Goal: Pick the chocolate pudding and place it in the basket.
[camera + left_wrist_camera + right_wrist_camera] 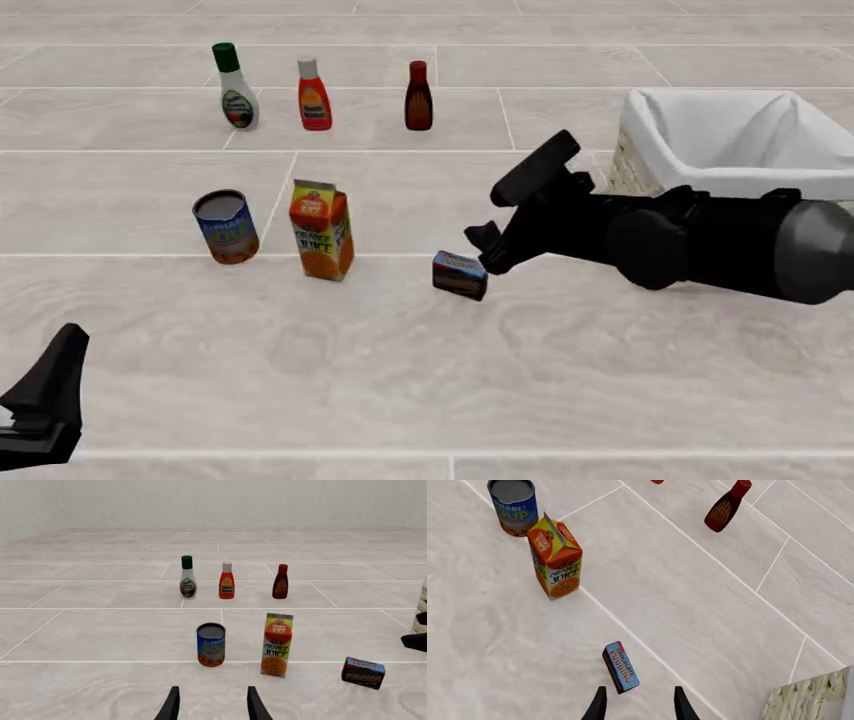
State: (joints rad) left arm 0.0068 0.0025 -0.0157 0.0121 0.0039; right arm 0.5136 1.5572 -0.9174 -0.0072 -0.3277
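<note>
The chocolate pudding (459, 275), a small dark carton with a blue face, rests on the table to the right of the juice carton; it also shows in the left wrist view (363, 672) and the right wrist view (620, 667). My right gripper (489, 232) hovers just above and beside it, open, with the pudding lying just ahead of the gap between its fingers (599, 705) and nothing held. The basket (641, 130), pale wicker with a white liner, stands at the far right behind the right arm. My left gripper (212, 707) is open and empty at the near left (54, 385).
A blue-labelled soup can (226, 227) and an orange juice carton (322, 230) stand left of the pudding. Three sauce bottles (314, 93) line up at the back. The right arm's bulky body spans the space between pudding and basket.
</note>
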